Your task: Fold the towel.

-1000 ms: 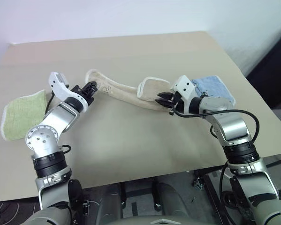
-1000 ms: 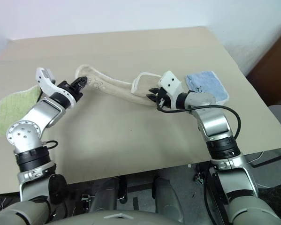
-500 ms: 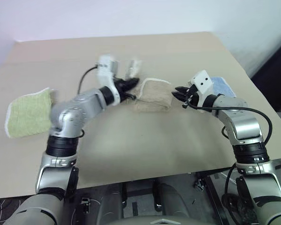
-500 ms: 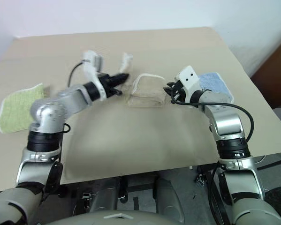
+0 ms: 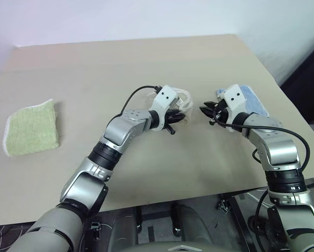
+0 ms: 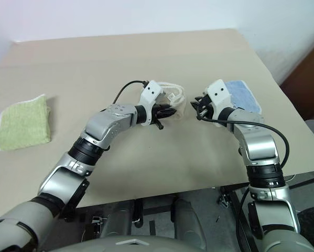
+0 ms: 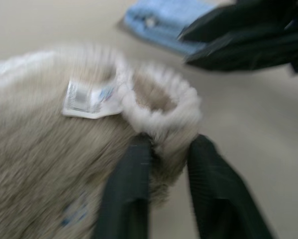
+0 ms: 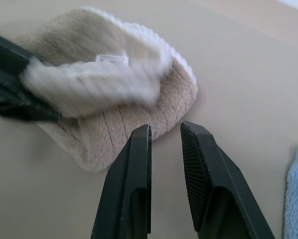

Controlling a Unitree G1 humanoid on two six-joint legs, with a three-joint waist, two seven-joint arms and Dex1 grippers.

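The left end effector (image 7: 166,164) pinched the towel's (image 7: 44,164) corded edge while the right end effector (image 8: 166,137) hovered nearby, slightly parted and empty.

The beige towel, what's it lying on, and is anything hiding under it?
The beige towel lies bunched on the tan table. Its top layer shows a white tag. Whatever is underneath is covered, so that cannot be told.

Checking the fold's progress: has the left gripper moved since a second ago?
Yes. The left gripper swung from near the green towel toward the blue towel, carrying the beige towel's end.
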